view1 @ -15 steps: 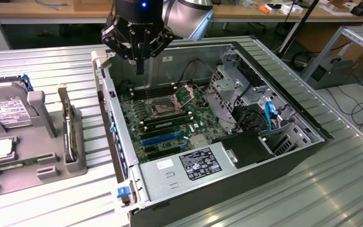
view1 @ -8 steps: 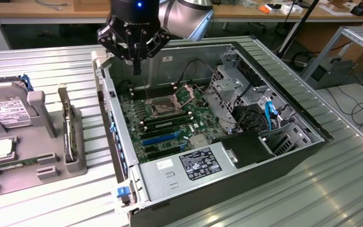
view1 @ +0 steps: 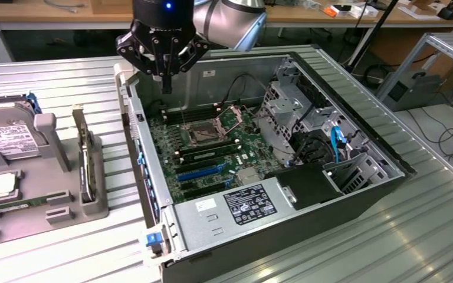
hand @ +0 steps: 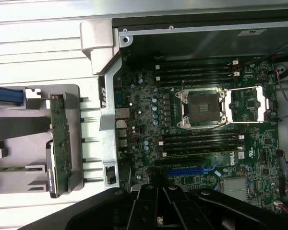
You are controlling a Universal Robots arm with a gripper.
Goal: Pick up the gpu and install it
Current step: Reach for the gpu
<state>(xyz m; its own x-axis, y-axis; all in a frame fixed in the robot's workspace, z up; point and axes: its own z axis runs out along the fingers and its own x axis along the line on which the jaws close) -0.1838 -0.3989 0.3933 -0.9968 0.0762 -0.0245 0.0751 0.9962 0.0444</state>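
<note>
Gripper (view1: 166, 87), fingers together and empty, hangs over the motherboard (view1: 210, 147); descend unopened onto the gpu (view1: 87, 162), off to its side, and you may knock it askew.

This looks like a robotics or electronics lab: an open black desktop computer case (view1: 313, 233) lies on a ribbed silver metal table (view1: 415, 236), long wooden workbenches (view1: 22, 10) stand behind, and loose black cables (view1: 447, 138) trail across the floor.
</note>
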